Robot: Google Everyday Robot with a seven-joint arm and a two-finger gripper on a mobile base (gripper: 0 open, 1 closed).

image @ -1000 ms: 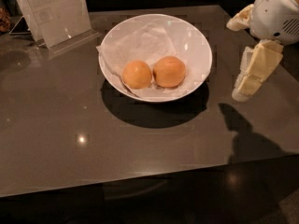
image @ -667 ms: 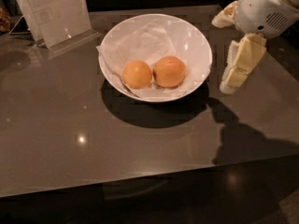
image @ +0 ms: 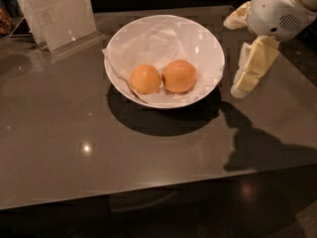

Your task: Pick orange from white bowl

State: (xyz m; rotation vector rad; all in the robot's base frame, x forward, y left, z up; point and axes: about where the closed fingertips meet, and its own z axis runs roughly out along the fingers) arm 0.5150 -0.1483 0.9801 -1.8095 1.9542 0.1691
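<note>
Table (image: 59, 148): spread jaws beside white bowl (image: 212, 46).

The white bowl (image: 214, 48) is shiny and smooth, with crinkly paper (image: 153, 43) inside. The orange (image: 179, 76) looks dull. The smooth, plastic-looking gripper (image: 233, 57) hangs just beside the bowl.

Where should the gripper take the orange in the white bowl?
Grip the orange across its widest middle, coming from above. The smaller fruit sits close against one side, and the white bowl wall rises around it. The gripper hangs right of the bowl.
</note>
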